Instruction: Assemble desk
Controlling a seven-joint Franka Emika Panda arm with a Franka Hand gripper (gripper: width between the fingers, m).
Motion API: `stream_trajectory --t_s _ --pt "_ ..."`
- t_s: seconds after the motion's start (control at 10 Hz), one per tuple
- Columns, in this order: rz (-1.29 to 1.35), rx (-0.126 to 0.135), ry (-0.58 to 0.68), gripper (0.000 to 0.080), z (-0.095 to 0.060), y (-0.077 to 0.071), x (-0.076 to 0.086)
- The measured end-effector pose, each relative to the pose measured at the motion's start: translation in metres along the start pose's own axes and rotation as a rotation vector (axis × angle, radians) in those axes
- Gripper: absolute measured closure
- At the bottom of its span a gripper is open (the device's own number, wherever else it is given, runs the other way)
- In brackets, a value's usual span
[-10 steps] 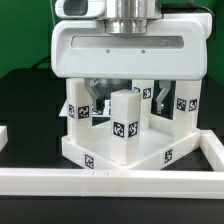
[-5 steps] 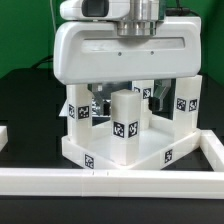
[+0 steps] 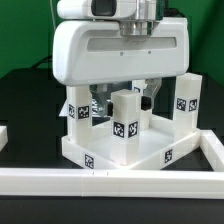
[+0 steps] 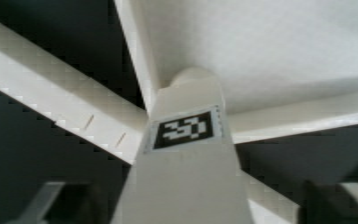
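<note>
The desk top lies as a rimmed white tray with tagged block legs standing in it: one at the exterior view's left, one at its right and one in front. My gripper hangs right over the tray. Its dark fingers reach down on either side of a leg's upper part. In the wrist view that tagged leg runs between the two fingers of my gripper. A dark gap shows on each side of it, so the gripper is open and touches nothing.
White border rails run along the front and the exterior view's right, close to the tray. A short white piece sits at the left edge. The table is black.
The gripper's fingers have stayed open around the leg. The gripper body has turned in place. The legs and the tray have not moved.
</note>
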State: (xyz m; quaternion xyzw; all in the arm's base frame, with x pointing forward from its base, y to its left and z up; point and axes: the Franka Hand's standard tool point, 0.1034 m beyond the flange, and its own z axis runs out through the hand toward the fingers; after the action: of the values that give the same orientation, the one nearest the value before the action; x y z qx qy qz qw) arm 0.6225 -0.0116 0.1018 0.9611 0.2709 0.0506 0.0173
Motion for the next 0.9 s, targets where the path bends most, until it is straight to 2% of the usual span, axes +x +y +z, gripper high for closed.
stream_trajectory --t_s 0.1,0.2,0.3,0.6,0.9 --pt "0.0 0.0 0.0 0.0425 0.0001 0.0001 -0.0001" --pt "0.016 0.001 0.0 0.0425 0.0 0.0 0.0" --pt "0.029 0.001 0.0 0.0509 0.0001 0.0003 -0.0002" --pt "0.179 0.003 0.001 0.0509 0.0001 0.0006 -0.0005" --pt "0.532 0.011 0.0 0.0509 0.0007 0.0035 -0.0027"
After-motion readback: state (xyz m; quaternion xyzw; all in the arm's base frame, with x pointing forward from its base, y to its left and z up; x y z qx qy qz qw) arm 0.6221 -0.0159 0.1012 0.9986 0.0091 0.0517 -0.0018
